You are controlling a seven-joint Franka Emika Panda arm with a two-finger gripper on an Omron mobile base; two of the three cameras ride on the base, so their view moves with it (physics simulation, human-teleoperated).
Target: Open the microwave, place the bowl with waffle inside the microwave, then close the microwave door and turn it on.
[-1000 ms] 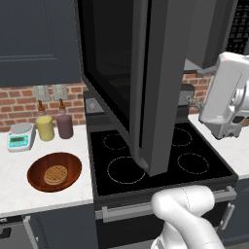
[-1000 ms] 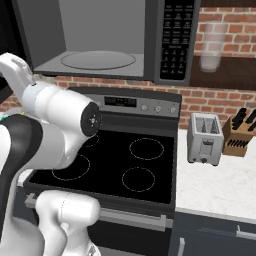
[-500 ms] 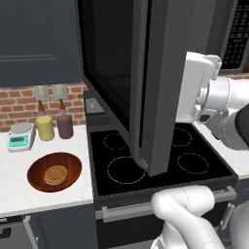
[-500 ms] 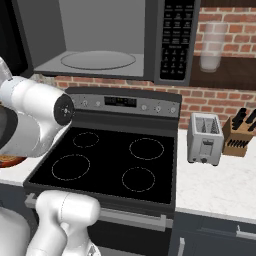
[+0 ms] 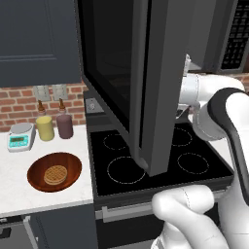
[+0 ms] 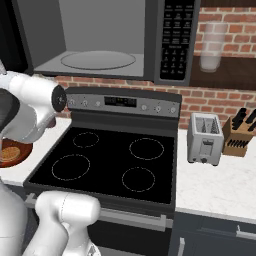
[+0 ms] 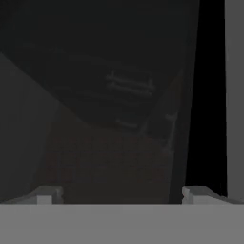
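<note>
On white counter (image 5: 19,180): bowl (image 5: 54,171), waffle (image 5: 55,174).

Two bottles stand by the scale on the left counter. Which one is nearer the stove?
The maroon bottle. It stands on the stove side of the pair, while the yellow bottle sits between it and the scale.

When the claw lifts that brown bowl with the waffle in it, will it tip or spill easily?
Probably not. The shallow round reddish-brown wooden-looking bowl sits wide and low on the white counter, so it should stay steady. The small golden-tan gridded waffle lies loose and flat in the middle, so a tilt might slide it. The rim looks thin, so a pinch grip there may let it swing.
</note>
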